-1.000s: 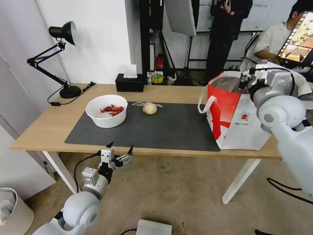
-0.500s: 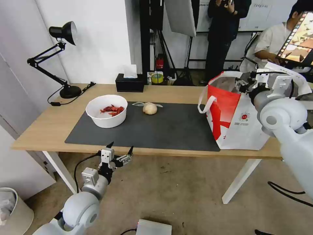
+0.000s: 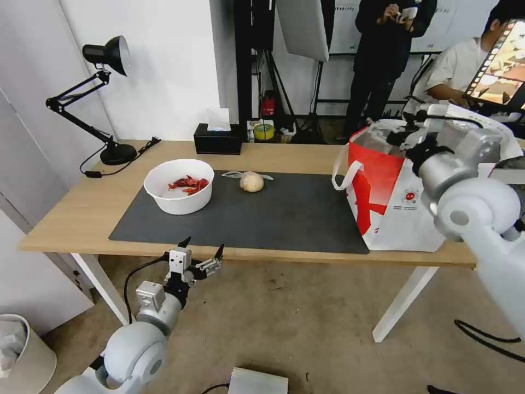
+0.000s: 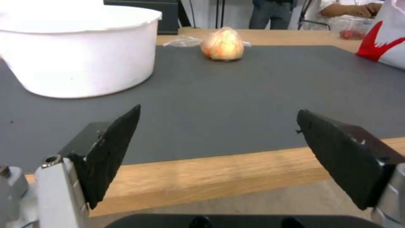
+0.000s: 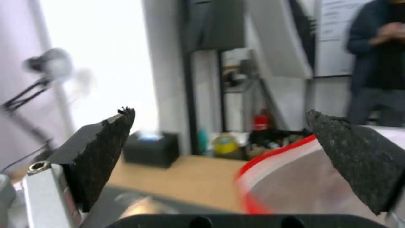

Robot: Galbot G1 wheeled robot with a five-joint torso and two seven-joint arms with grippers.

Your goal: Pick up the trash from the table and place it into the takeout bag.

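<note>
On the dark mat [image 3: 284, 216] of the table [image 3: 71, 219] stands a white bowl [image 3: 178, 186] with red shells in it. The beige wrapped lump [image 3: 251, 181] lies to its right, mid-mat. At the table's right end stands the white-and-red takeout bag [image 3: 394, 202]. My right gripper [image 3: 403, 131] hovers over the bag's open top, open and empty [image 5: 219, 114], with the bag's red rim [image 5: 278, 152] below it. My left gripper [image 3: 201, 250] hangs open and empty just above the table's front edge. In the left wrist view [image 4: 218, 110] it faces the bowl [image 4: 80, 47] and the lump [image 4: 222, 44].
A black desk lamp [image 3: 104, 98] stands at the back left of the table. A black tissue box [image 3: 217, 139] sits at the back edge. A bin [image 3: 22, 355] stands on the floor at the left. People and stands are behind the table.
My right arm has swung a little to the left above the bag, its gripper opening. The left arm, bowl and lump have not moved.
</note>
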